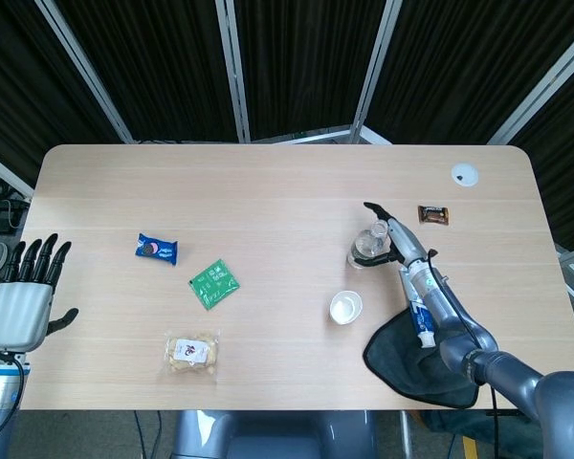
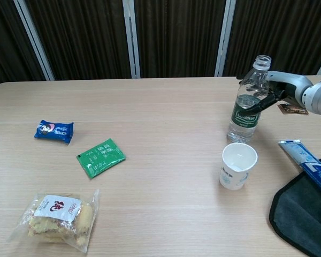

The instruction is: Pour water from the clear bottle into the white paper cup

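Note:
The clear bottle (image 1: 366, 247) (image 2: 249, 101) stands upright and uncapped on the table, right of centre. My right hand (image 1: 389, 239) (image 2: 272, 88) is open around its upper body, not yet gripping, with fingers behind it and the thumb across the front above the green label. The white paper cup (image 1: 345, 307) (image 2: 238, 166) stands empty just in front of the bottle, apart from it. My left hand (image 1: 24, 298) hangs open with fingers spread beyond the table's left edge, seen only in the head view.
A toothpaste box (image 1: 417, 306) (image 2: 307, 163) lies on a dark cloth (image 1: 426, 359) (image 2: 305, 214) at the front right. A small brown packet (image 1: 434, 214) lies behind the right hand. A blue snack packet (image 2: 54, 130), green sachet (image 2: 101, 156) and cookie bag (image 2: 58, 214) lie on the left.

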You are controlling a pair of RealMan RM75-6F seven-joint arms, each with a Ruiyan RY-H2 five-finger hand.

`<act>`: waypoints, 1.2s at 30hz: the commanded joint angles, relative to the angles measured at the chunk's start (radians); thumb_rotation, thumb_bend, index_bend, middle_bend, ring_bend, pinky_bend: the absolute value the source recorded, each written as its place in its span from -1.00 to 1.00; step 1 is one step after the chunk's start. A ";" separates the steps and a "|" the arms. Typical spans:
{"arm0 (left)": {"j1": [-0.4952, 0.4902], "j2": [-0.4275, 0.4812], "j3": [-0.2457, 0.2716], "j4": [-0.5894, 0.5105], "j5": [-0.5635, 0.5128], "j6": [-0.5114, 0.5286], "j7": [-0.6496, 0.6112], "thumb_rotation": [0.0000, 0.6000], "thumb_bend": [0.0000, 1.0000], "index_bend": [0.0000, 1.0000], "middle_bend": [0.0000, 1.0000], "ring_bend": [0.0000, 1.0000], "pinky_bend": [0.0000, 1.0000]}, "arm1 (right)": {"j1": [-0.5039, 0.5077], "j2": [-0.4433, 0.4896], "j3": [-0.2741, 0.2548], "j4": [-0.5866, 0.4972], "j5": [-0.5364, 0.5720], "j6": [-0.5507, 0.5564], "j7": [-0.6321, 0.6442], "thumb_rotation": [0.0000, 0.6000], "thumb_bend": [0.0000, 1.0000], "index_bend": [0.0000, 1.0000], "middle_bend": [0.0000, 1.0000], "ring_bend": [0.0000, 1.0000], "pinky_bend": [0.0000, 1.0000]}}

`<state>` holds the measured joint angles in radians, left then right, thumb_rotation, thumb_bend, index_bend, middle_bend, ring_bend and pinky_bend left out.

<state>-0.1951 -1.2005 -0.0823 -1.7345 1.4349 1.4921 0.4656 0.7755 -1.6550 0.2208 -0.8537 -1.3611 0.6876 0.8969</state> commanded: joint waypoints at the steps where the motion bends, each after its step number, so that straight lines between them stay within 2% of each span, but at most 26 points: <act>1: -0.001 0.001 -0.002 0.001 -0.005 -0.004 -0.003 1.00 -1.00 -1.00 -1.00 -1.00 -1.00 | 0.008 -0.011 0.006 0.009 0.007 -0.009 0.000 1.00 -1.00 -1.00 -1.00 -1.00 -1.00; 7: -0.002 0.001 -0.006 0.005 -0.013 -0.011 -0.005 1.00 -1.00 -1.00 -1.00 -1.00 -1.00 | 0.021 -0.042 0.012 0.039 0.016 -0.019 0.007 1.00 -1.00 -1.00 -0.99 -1.00 -1.00; 10: -0.003 0.001 -0.008 0.007 -0.019 -0.014 -0.007 1.00 -1.00 -1.00 -1.00 -1.00 -1.00 | 0.024 -0.063 0.020 0.061 0.027 -0.021 0.026 1.00 -1.00 -0.96 -0.84 -0.98 -1.00; 13: -0.004 0.000 -0.009 0.008 -0.021 -0.017 -0.008 1.00 -1.00 -1.00 -1.00 -1.00 -1.00 | 0.023 -0.083 0.029 0.088 0.035 -0.013 0.040 1.00 -1.00 -0.72 -0.47 -0.73 -0.94; 15: -0.004 0.000 -0.009 0.009 -0.024 -0.020 -0.009 1.00 -1.00 -1.00 -1.00 -1.00 -1.00 | 0.021 -0.102 0.036 0.114 0.043 0.000 0.046 1.00 -1.00 -0.41 -0.16 -0.43 -0.64; 17: -0.005 0.000 -0.010 0.011 -0.027 -0.022 -0.008 1.00 -1.00 -1.00 -1.00 -1.00 -1.00 | 0.019 -0.116 0.041 0.136 0.051 0.005 0.045 1.00 -0.94 -0.17 0.07 -0.21 -0.41; 20: -0.006 -0.001 -0.009 0.009 -0.028 -0.027 -0.009 1.00 -1.00 -1.00 -1.00 -1.00 -1.00 | 0.019 -0.131 0.040 0.165 0.057 -0.001 0.034 1.00 -0.72 0.04 0.25 -0.01 -0.24; 25: -0.006 0.001 -0.007 0.004 -0.026 -0.027 -0.012 1.00 -1.00 -1.00 -1.00 -1.00 -1.00 | 0.009 -0.126 0.039 0.162 0.052 0.019 0.028 1.00 -0.48 0.08 0.27 0.06 -0.15; 30: -0.003 0.010 -0.002 -0.010 -0.014 -0.027 -0.028 1.00 -1.00 -1.00 -1.00 -1.00 -1.00 | -0.019 -0.080 0.035 0.100 0.029 0.096 0.006 1.00 -0.42 0.09 0.27 0.06 -0.12; 36: -0.001 0.032 0.013 -0.033 0.016 -0.032 -0.062 1.00 -1.00 -1.00 -1.00 -1.00 -1.00 | -0.107 0.078 0.003 -0.104 -0.021 0.277 -0.199 1.00 -0.37 0.08 0.27 0.07 -0.12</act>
<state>-0.1961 -1.1708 -0.0717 -1.7654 1.4489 1.4619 0.4060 0.7198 -1.6626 0.2431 -0.8525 -1.3534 0.8776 0.8106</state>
